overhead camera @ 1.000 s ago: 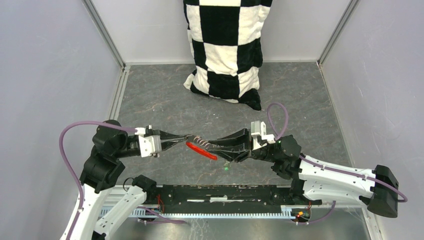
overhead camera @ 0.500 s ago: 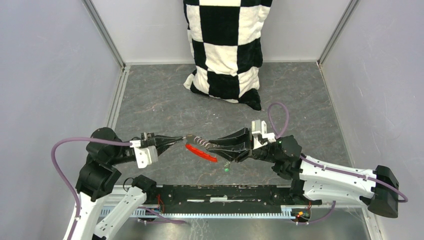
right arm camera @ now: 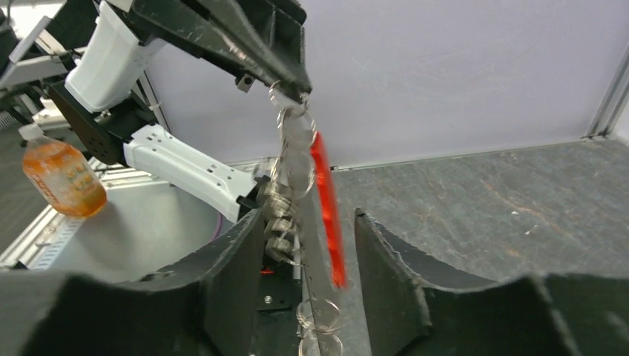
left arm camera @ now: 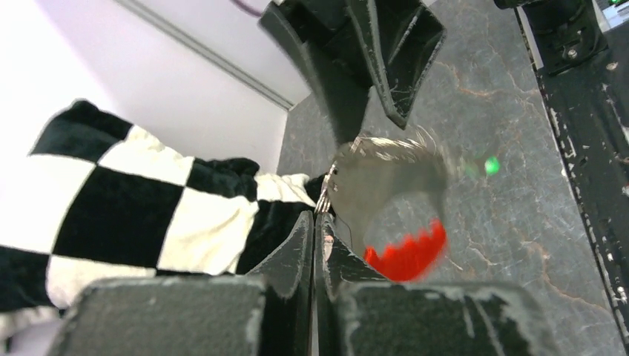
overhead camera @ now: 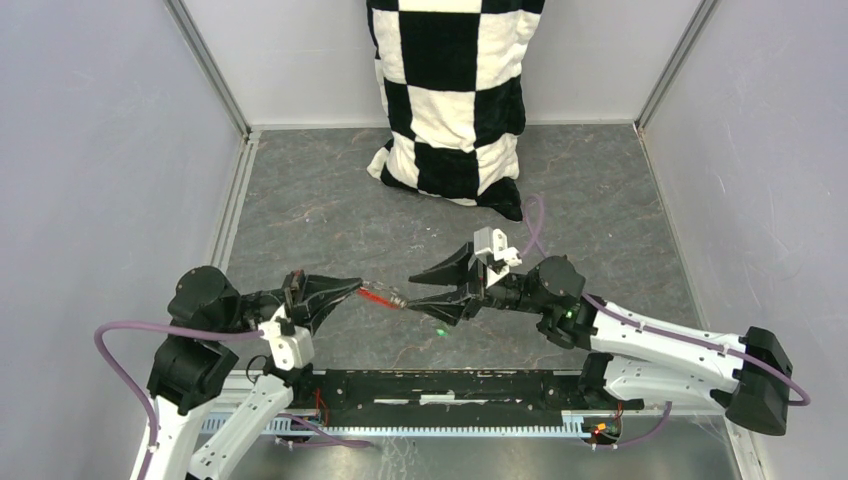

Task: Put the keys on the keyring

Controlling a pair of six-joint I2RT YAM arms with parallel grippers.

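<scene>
The left gripper (overhead camera: 356, 284) is clenched on the keyring (overhead camera: 378, 294), a thin silvery metal ring with a short beaded chain and a long red key, pinching it at the very tips of its black fingers (left arm camera: 300, 248). The keyring is held in the air over the dark grey marbled worktop (overhead camera: 330, 200), near the middle of its near edge. The right gripper (overhead camera: 415, 290) faces the left one with its jaws released and spread; in its wrist view the chain and red key hang in the gap between its two fingers (right arm camera: 237, 274). A tiny bright green speck (overhead camera: 440, 330) shows just below the right gripper, too small to identify. A black-and-white chequered cushion (overhead camera: 450, 90) stands at the worktop's far edge.
</scene>
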